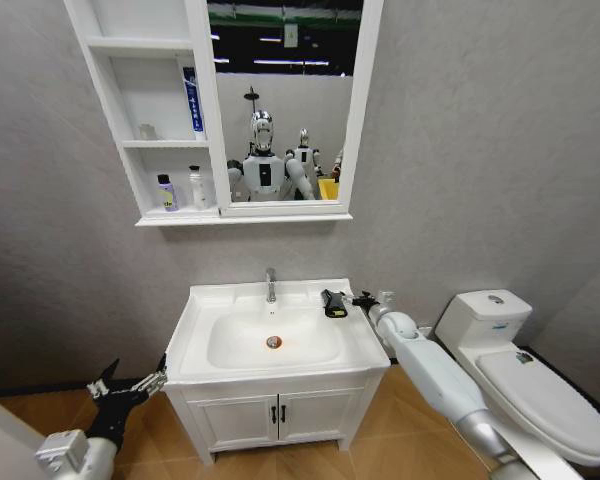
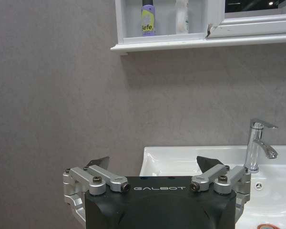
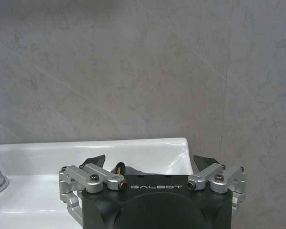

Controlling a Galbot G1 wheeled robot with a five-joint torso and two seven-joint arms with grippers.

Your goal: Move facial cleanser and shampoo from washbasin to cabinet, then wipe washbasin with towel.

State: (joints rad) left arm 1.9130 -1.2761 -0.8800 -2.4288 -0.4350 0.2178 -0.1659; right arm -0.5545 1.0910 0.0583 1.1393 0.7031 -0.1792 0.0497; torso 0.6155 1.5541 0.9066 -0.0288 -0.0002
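I see 2 bottles (image 1: 180,190) on the cabinet (image 1: 150,215) shelf, so I judge the wipe is the step in hand. My right gripper (image 1: 358,299) hovers wide open, holding nothing, beside the towel (image 1: 334,303) on the basin (image 1: 220,300) rim. Next it needs lowering over the towel. My left gripper (image 1: 130,385) waits open and low beside the basin.

A: How's the light? 
B: Bright and even, from overhead. The washbasin (image 1: 275,340) gleams white with soft glare along its rim, and the mirror (image 1: 280,100) reflects ceiling strip lights. 
A: Shadows? 
B: A soft one under the cabinet (image 1: 150,120) ledge, darker beneath the basin's edge. 
A: Distortion? 
B: The head view bows straight lines outward at its edges. Both wrist views stay sharp, the grey wall (image 3: 133,71) evenly lit.
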